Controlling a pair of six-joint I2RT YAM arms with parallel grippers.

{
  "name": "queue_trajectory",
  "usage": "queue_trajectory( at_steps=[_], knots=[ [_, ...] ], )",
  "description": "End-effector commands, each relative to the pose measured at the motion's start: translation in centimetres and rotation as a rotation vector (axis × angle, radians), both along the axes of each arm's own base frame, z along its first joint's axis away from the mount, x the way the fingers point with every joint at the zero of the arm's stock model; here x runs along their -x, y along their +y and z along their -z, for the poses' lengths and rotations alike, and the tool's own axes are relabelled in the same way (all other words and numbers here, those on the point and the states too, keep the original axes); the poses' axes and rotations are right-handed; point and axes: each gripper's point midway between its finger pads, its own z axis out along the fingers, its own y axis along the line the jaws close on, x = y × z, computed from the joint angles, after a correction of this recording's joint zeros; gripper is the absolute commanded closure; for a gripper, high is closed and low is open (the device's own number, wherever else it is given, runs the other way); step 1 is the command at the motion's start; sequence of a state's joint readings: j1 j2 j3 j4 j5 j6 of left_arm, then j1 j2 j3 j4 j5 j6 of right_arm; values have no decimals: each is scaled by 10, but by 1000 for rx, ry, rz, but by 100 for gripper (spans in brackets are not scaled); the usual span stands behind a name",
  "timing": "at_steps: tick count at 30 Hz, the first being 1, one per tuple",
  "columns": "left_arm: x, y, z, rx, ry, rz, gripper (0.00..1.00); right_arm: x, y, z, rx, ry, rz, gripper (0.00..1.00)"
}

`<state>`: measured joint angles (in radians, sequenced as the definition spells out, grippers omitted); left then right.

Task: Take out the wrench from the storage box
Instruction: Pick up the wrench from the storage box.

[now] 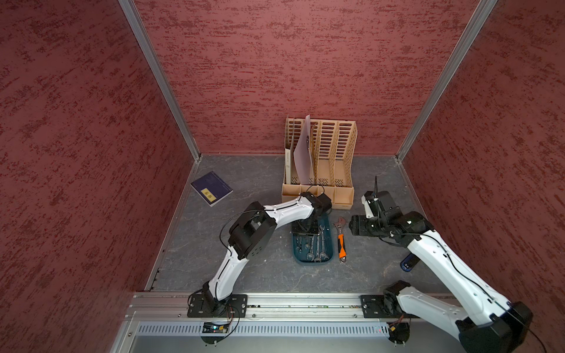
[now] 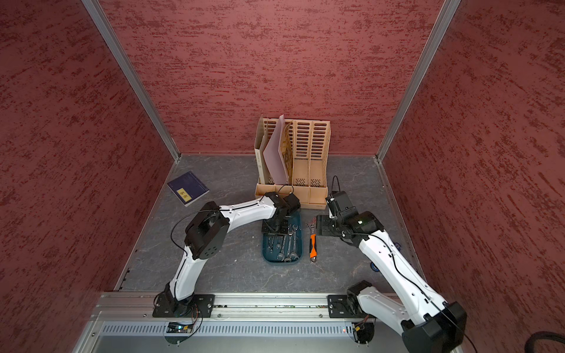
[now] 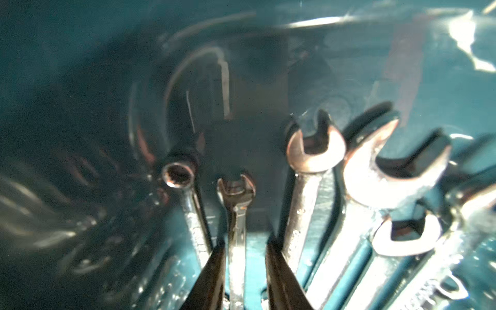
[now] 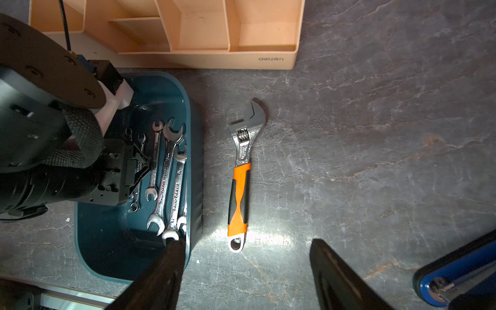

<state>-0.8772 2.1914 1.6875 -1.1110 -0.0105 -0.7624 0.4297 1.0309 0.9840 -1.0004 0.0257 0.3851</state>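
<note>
- Step in hand, as I judge it: closing on a wrench inside the storage box (image 4: 107,241).
- My left end effector (image 3: 245,249) is down in the box. Its fingers are narrowly parted either side of the shank of the small wrench (image 3: 236,209), with teal showing on one side, so it is not yet pinching.
- The next move calls for closing fully, then a straight lift so the neighbouring wrenches (image 4: 166,182) aren't dragged.
- My right end effector (image 4: 247,279) is spread wide and empty above the table (image 4: 375,134).
- The box holds several open-ended wrenches lying side by side. An orange-handled adjustable wrench (image 4: 239,185) lies on the table just beside it.
- The file organiser (image 1: 336,152) behind holds a pale sheet (image 1: 302,152).
</note>
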Motion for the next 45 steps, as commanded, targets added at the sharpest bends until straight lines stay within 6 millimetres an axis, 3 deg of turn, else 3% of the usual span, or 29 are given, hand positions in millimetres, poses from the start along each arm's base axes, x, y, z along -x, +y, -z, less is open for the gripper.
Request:
queue_trajectory(
  at_steps=[1, 7, 15, 32, 39, 45],
  knots=[
    [1, -3, 33, 20, 39, -11, 72, -3, -4, 2, 14, -7, 20, 22],
    [1, -1, 35, 13, 36, -12, 86, -3, -4, 2, 14, -8, 19, 22],
    [-4, -1, 21, 25, 4, -1, 89, -3, -5, 2, 15, -6, 22, 21],
    [-26, 6, -86, 96, -157, 30, 90, -3, -5, 2, 16, -7, 22, 22],
    [-34, 35, -123, 104, -215, 4, 90, -3, -4, 3, 14, -5, 21, 21],
    [-37, 72, -117, 96, -211, -57, 90, -3, -4, 3, 13, -4, 18, 21]
  ],
)
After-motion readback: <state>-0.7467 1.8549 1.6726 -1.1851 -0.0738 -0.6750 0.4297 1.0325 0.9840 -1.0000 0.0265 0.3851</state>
